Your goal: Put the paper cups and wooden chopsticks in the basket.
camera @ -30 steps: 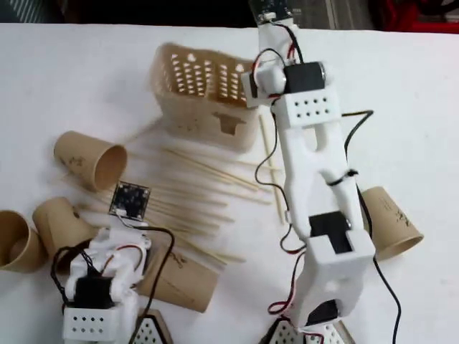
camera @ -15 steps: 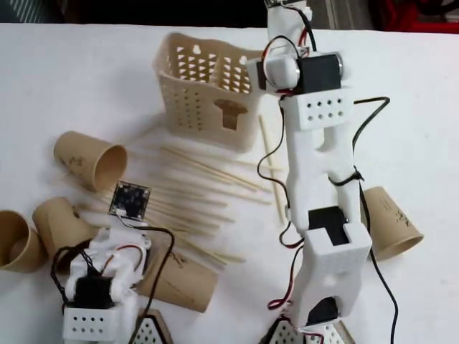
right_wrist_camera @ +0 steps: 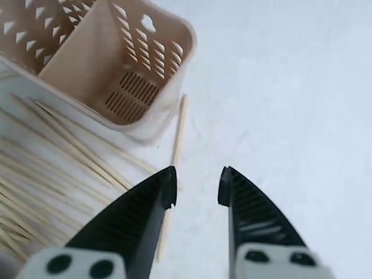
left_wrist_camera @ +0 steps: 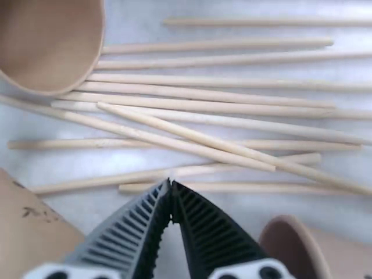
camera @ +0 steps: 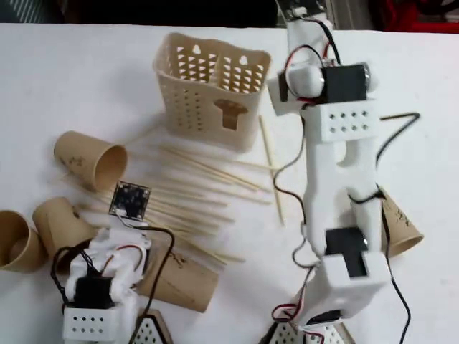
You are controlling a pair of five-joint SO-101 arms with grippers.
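1. the basket [camera: 211,89] stands upright on the desk [camera: 72,72], toward the far side. a divider [right_wrist_camera: 75,49] splits it into two compartments. the right wrist view looks into it and shows bare perforated walls and a slotted floor.
2. five cups lie on their sides on the desk. one [camera: 90,159] is left of the basket, two [camera: 61,223] [camera: 14,240] are by the left edge, and one [camera: 179,276] is beside the left arm. the fifth [camera: 398,226] is partly hidden under the right arm.
3. the chopsticks [camera: 193,190] lie scattered on the desk between the basket and the left arm, many crossing. one lone stick [camera: 271,168] lies apart, just off the basket's right corner.
4. the left claw [left_wrist_camera: 171,197] is closed tip to tip and holds nothing. it hangs over the near edge of the chopstick pile.
5. the left wrist view shows what the high view hides under the arm: the sticks [left_wrist_camera: 209,104] close up, a cup mouth [left_wrist_camera: 49,40] with a bare brown inside touching the pile, and another cup rim [left_wrist_camera: 296,244] beside the claw.
6. the right claw [right_wrist_camera: 196,186] is narrowly parted and holds nothing. it is over bare desk beside the basket's corner, and the lone stick [right_wrist_camera: 179,128] runs under one of its tips.
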